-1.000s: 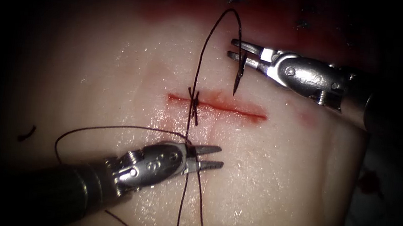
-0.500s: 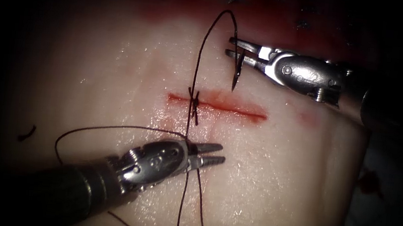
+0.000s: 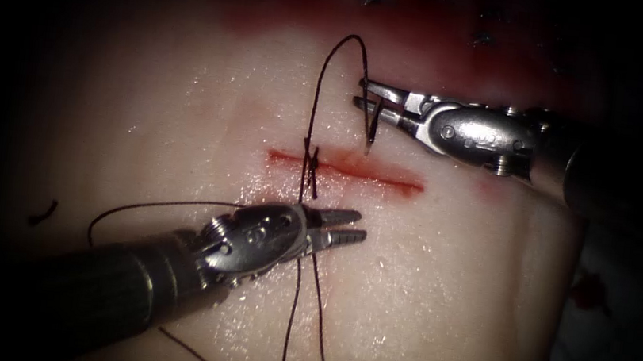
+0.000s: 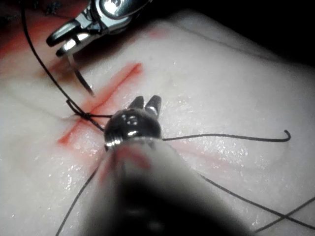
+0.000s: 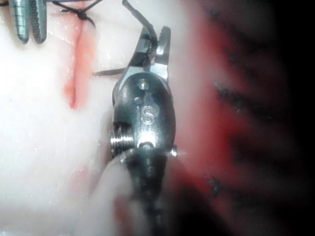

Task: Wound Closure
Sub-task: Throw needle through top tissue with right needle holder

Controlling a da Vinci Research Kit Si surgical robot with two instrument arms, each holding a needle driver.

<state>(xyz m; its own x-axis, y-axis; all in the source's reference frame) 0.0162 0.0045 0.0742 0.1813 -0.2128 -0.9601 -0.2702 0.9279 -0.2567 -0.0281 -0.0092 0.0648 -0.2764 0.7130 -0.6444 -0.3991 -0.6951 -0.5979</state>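
Observation:
The cut (image 3: 346,169) runs across the tissue (image 3: 185,110), with one knotted stitch (image 3: 310,155) near its left end. My right tool (image 3: 362,93) is shut on the curved needle (image 3: 371,123) near its rear end, above the cut and right of the stitch. The needle's tip points down and sits at the tissue surface just above the cut; I cannot tell whether it is in. Thread (image 3: 323,85) arcs from the stitch up to the needle. My left tool (image 3: 352,228) hovers below the cut, slightly open, holding nothing. The needle (image 4: 81,78) and left tool (image 4: 145,102) also show up close.
Red fluid (image 3: 433,25) stains the far tissue edge, with dark stitch marks there. Loose thread (image 3: 315,315) trails below the left tool, and a loop (image 3: 119,211) lies to its left. A cut end of thread (image 3: 41,212) lies at far left. The tissue drops off at right (image 3: 577,255).
My right tool moved left and down, bringing the needle tip to the tissue above the cut. My left tool moved up and right toward the cut, its jaws narrowing.

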